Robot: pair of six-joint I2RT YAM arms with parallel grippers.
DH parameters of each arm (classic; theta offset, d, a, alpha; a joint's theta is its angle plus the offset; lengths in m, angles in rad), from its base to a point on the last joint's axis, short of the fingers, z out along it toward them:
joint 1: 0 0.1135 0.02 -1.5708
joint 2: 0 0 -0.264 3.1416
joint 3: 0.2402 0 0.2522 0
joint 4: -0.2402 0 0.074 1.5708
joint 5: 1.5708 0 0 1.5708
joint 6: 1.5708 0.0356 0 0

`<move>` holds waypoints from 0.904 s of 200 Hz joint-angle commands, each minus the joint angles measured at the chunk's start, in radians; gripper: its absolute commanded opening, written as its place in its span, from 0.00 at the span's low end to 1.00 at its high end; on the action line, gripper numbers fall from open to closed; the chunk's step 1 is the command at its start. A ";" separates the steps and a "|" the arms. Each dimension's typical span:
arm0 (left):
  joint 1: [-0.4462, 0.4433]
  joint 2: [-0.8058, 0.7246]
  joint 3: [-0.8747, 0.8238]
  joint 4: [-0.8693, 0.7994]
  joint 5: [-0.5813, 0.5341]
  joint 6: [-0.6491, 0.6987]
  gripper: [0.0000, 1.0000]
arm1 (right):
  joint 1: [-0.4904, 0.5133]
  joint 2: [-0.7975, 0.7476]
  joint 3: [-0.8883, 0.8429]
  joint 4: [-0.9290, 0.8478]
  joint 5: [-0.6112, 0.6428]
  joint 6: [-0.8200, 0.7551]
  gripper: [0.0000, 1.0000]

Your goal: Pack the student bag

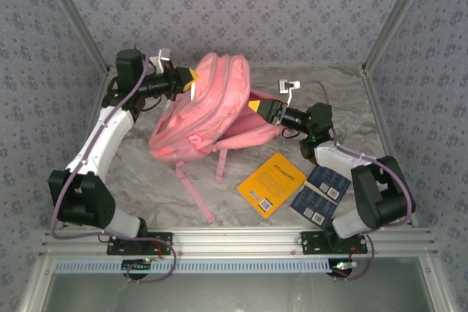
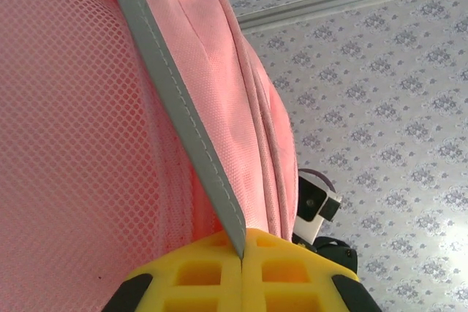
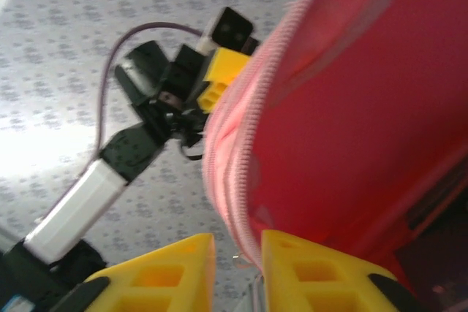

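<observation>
The student bag (image 1: 208,111) stands tilted at the back middle of the worktop (image 1: 344,100), raised between the two arms, with its pink straps trailing toward the near side. The left gripper (image 2: 242,250) is closed tight on a grey strip (image 2: 183,129) at the bag's mesh side. The right gripper (image 3: 238,242) has its yellow fingers a little apart with the bag's zip edge (image 3: 234,151) running between them, and it seems not to pinch it, though this view is blurred. A yellow book (image 1: 271,183) and two dark blue booklets (image 1: 328,181) lie flat near the right arm, apart from the bag.
</observation>
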 commanded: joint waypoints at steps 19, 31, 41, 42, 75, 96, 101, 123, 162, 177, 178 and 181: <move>-0.023 -0.070 0.047 0.115 0.021 0.055 0.00 | 0.028 -0.137 0.038 -0.427 0.139 -0.304 0.42; -0.023 -0.072 0.048 0.105 0.016 0.064 0.00 | 0.016 -0.171 0.040 -0.505 0.169 -0.335 0.43; -0.023 -0.077 0.050 0.094 0.013 0.072 0.00 | 0.001 -0.209 0.045 -0.605 0.215 -0.377 0.44; -0.023 -0.077 0.050 0.092 0.012 0.073 0.00 | -0.002 -0.211 0.044 -0.610 0.217 -0.383 0.44; -0.030 -0.084 0.055 0.071 0.008 0.091 0.00 | -0.034 -0.329 0.058 -0.829 0.300 -0.503 0.58; -0.048 -0.085 0.056 0.068 0.012 0.100 0.00 | -0.040 -0.298 0.114 -0.825 0.220 -0.474 0.63; -0.053 -0.086 0.057 0.064 0.012 0.104 0.00 | -0.039 -0.285 0.129 -0.817 0.208 -0.462 0.64; -0.077 -0.090 0.063 0.037 0.011 0.132 0.00 | -0.031 -0.224 0.183 -0.769 0.161 -0.384 0.68; -0.104 -0.101 0.053 0.008 0.004 0.163 0.00 | -0.010 -0.118 0.275 -0.777 0.134 -0.336 0.72; -0.108 -0.104 0.051 0.002 0.003 0.170 0.00 | 0.001 -0.071 0.302 -0.774 0.123 -0.310 0.70; -0.108 -0.104 0.051 0.002 0.004 0.170 0.00 | 0.002 -0.069 0.303 -0.772 0.122 -0.308 0.70; -0.109 -0.105 0.051 0.002 0.003 0.172 0.00 | 0.004 -0.060 0.305 -0.769 0.120 -0.302 0.69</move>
